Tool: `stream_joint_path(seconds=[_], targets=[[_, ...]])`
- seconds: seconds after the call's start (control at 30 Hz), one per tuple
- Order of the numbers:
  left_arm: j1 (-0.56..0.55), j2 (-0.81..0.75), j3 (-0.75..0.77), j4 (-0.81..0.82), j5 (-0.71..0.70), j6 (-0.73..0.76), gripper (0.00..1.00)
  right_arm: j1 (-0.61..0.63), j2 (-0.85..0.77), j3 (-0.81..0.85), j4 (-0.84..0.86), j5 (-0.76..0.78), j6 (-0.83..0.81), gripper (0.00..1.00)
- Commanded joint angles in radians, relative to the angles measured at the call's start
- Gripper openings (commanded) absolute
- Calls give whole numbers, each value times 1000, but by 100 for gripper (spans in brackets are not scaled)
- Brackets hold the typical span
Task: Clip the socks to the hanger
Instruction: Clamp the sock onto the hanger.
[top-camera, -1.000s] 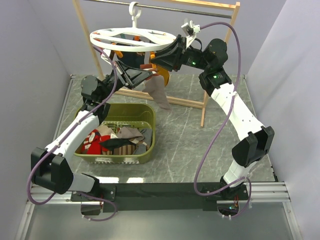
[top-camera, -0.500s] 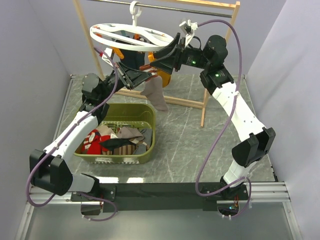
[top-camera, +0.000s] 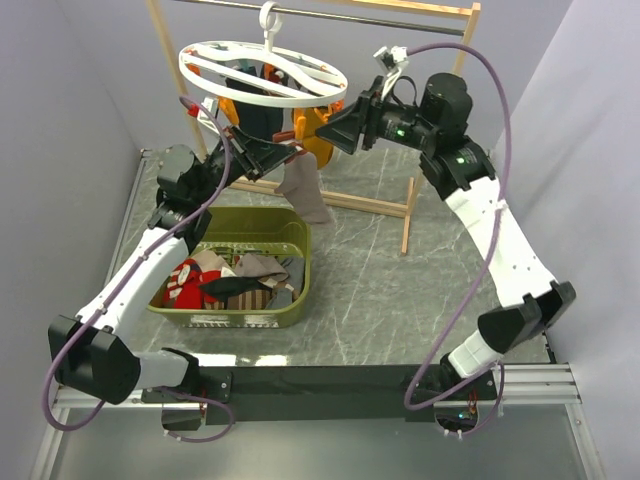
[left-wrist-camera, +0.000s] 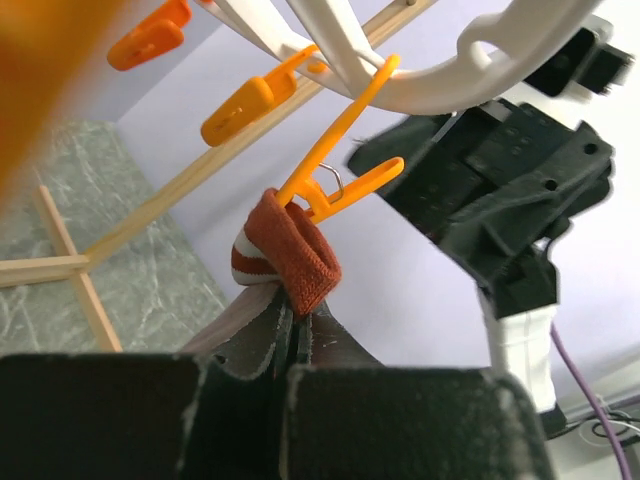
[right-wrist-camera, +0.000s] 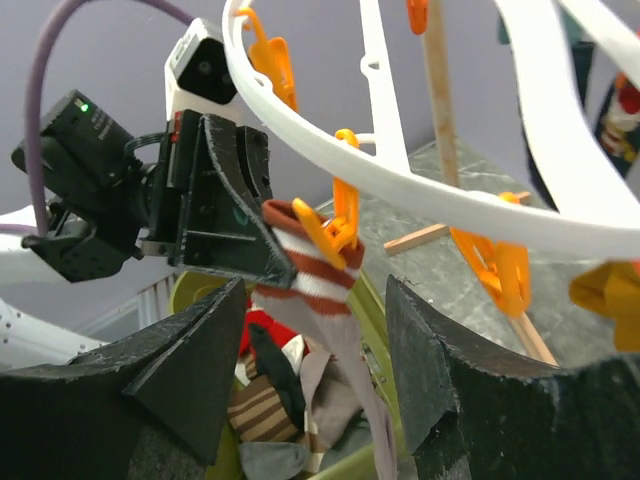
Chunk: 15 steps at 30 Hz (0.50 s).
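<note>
The white oval hanger (top-camera: 262, 72) hangs by its hook from the rack's top bar. One taupe sock (top-camera: 303, 190) with a red and white striped cuff (right-wrist-camera: 315, 270) dangles under its near rim. An orange clip (right-wrist-camera: 335, 225) bites the cuff's top edge (left-wrist-camera: 290, 250). My left gripper (top-camera: 290, 152) is shut on the cuff just below the clip (left-wrist-camera: 345, 185). My right gripper (top-camera: 335, 130) stands open a little to the right of the clip, its fingers either side of the sock in the right wrist view without touching it (right-wrist-camera: 315, 290).
An olive basket (top-camera: 300, 290) holding several mixed socks sits under the hanger on the left. Mustard-orange socks (top-camera: 320, 135) and a dark navy sock (top-camera: 262, 115) hang from other clips. The wooden rack's post (top-camera: 413, 200) stands right of the hanger, with pale grey walls close on both sides.
My right gripper has opened and drawn back to the right, off the clip. The hanger ring's near rim has dropped a little. My left gripper still holds the cuff.
</note>
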Motion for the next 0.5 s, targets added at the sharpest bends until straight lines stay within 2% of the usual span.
stream_joint_path(seconds=[0.0,0.13,0.2,0.3,0.4,0.47], targets=[[5,-44,57,-23,-32,60,1,2,-96,-5,-84,118,-1,64],[5,-52,67,-80,-56,101,1,5,-140,-77,-70,191,-25,64],[5,-60,75,-93,-65,115,1,13,-143,-80,-78,296,-53,64],[6,-63,84,-106,-70,129,1,48,-143,-79,-87,470,-149,64],[5,-60,83,-97,-62,128,0,105,-148,-97,-50,542,-342,64],[5,-61,83,-100,-62,129,0,135,-148,-135,3,608,-406,64]])
